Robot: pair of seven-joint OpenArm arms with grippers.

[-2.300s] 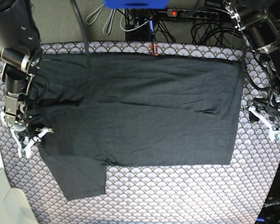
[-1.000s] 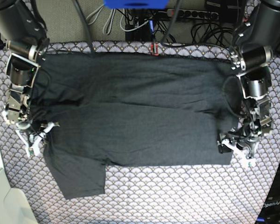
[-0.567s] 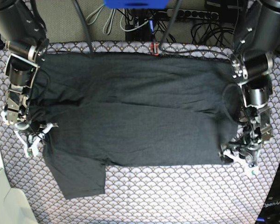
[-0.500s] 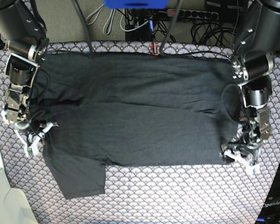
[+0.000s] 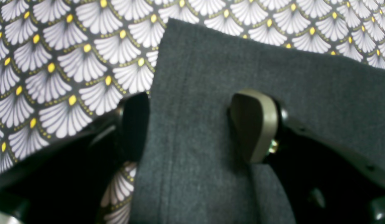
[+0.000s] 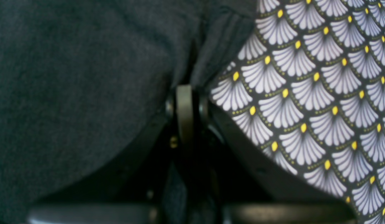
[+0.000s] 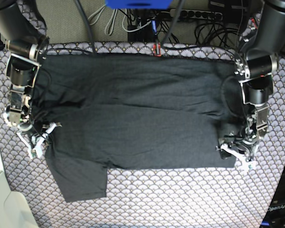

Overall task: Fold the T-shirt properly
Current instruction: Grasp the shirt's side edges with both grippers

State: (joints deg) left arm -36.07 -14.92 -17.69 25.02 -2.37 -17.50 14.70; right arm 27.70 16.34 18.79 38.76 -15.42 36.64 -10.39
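T-shirt (image 7: 142, 114) spread on scallop cloth (image 7: 180, 194), partly folded, one sleeve protruding near-left; right gripper (image 7: 37, 140) pinched on left edge, left gripper (image 5: 192, 127) spread astride near-right corner; remaining folds pending.

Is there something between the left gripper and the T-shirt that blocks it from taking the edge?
Nothing visible does. The left gripper is open and already straddles the edge of the T-shirt: one finger at the hem over the patterned cloth, the other on the fabric.
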